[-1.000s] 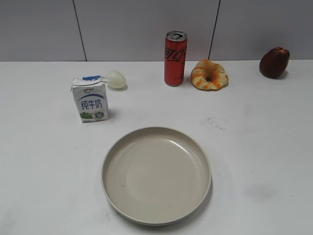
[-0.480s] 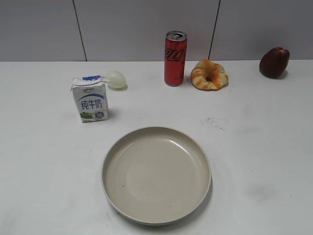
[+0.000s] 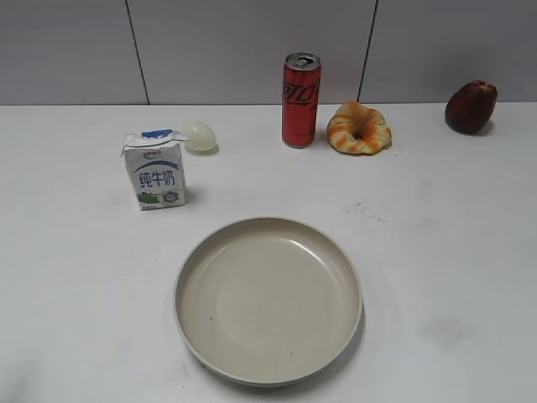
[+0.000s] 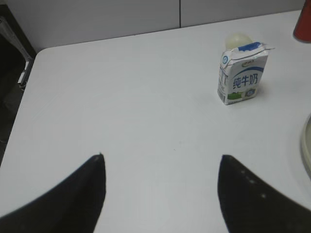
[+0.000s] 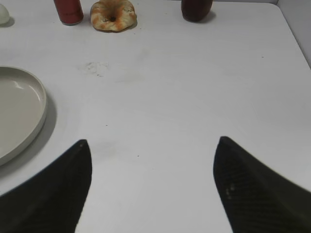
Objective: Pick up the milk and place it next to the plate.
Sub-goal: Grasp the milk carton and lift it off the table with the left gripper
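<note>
Both grippers, left (image 4: pixel 160 167) and right (image 5: pixel 151 150), hover spread wide, holding nothing. A large round beige-grey plate (image 3: pixel 268 369) fills the lower centre. The small white carton of milk (image 3: pixel 154 172) stands untouched, upper left; everything remains undone.

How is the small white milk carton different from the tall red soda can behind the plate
The small white boxy milk carton is squat and square-sided with a folded top; the tall red soda can is a slim cylinder with a metal lid. The carton stands nearer the camera, the can by the back wall. Both stand upright, untouched.
</note>
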`<control>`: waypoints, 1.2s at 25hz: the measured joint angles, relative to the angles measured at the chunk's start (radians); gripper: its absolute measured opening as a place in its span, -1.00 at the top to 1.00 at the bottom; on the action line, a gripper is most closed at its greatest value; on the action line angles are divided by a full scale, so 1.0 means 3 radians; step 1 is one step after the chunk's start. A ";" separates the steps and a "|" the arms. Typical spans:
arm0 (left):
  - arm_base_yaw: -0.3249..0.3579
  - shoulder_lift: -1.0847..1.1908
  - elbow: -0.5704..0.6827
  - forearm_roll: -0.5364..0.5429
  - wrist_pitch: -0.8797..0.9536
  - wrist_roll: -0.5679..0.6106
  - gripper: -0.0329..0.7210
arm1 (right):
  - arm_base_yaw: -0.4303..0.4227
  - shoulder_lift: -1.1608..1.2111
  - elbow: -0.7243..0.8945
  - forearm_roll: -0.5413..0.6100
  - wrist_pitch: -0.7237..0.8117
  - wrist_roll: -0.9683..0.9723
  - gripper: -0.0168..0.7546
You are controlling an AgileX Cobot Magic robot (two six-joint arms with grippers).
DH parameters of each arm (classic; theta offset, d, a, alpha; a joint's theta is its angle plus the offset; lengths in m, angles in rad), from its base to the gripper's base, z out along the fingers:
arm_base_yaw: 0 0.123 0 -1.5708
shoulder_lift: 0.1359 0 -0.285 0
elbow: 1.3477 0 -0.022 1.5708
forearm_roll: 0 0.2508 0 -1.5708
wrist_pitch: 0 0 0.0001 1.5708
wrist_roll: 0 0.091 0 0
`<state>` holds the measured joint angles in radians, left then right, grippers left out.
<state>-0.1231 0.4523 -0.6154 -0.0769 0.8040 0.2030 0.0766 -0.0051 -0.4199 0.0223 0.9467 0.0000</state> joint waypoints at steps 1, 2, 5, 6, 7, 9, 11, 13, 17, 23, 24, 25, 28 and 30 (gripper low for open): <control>0.0000 0.0151 -0.0054 -0.0014 -0.0054 0.0107 -0.54 | 0.0000 0.0000 0.0000 0.0000 0.0000 0.0000 -0.57; 0.0000 0.0336 -0.0104 -0.0041 -0.0109 0.0219 -0.54 | 0.0000 0.0000 0.0000 0.0000 0.0000 0.0000 -0.57; 0.0000 0.0877 -0.0336 -0.0147 -0.0215 0.0534 -0.54 | 0.0000 0.0000 0.0000 0.0000 0.0000 0.0000 -0.57; 0.0000 0.1069 -0.0417 -0.0196 -0.0253 0.0652 -0.54 | 0.0000 0.0000 0.0000 0.0000 0.0000 0.0000 -0.57; 0.0000 0.1260 -0.0519 -0.0244 -0.0278 0.0767 -0.54 | 0.0000 0.0000 0.0000 0.0000 0.0000 0.0000 -0.57; 0.0000 0.1619 -0.0726 -0.0360 -0.0292 0.1068 -0.54 | 0.0000 0.0000 0.0000 0.0000 0.0000 0.0000 -0.57; 0.0000 0.2023 -0.0977 -0.0469 -0.0292 0.1294 -0.54 | 0.0000 0.0000 0.0000 0.0000 0.0000 0.0000 -0.57; 0.0000 0.2394 -0.1243 -0.0566 -0.0263 0.1499 -0.54 | 0.0000 0.0000 0.0000 0.0000 0.0000 0.0000 -0.57; 0.0000 0.3095 -0.1876 -0.0698 -0.0011 0.1936 -0.54 | 0.0000 0.0000 0.0000 0.0000 0.0000 0.0000 -0.57; -0.0193 0.3974 -0.2809 -0.0716 0.0461 0.2552 -0.51 | 0.0000 0.0000 0.0000 0.0000 0.0000 0.0000 -0.57; -0.0239 0.4115 -0.2931 -0.0711 0.0539 0.2614 -0.50 | 0.0000 0.0000 0.0000 0.0000 0.0000 0.0000 -0.57; -0.0296 0.4257 -0.3077 -0.0697 0.0622 0.2649 -0.50 | 0.0000 0.0000 0.0000 0.0000 0.0000 0.0000 -0.57; -0.0451 0.4648 -0.3470 -0.0671 0.0878 0.2776 -0.50 | 0.0000 0.0000 0.0000 0.0000 0.0000 0.0000 -0.57; -0.0550 0.4882 -0.3703 -0.0664 0.1029 0.2898 -0.49 | 0.0000 0.0000 0.0000 0.0000 0.0000 0.0000 -0.57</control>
<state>-0.2881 1.9168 -1.7263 -0.2762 1.1128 1.0724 0.0766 -0.0051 -0.4199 0.0223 0.9467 0.0000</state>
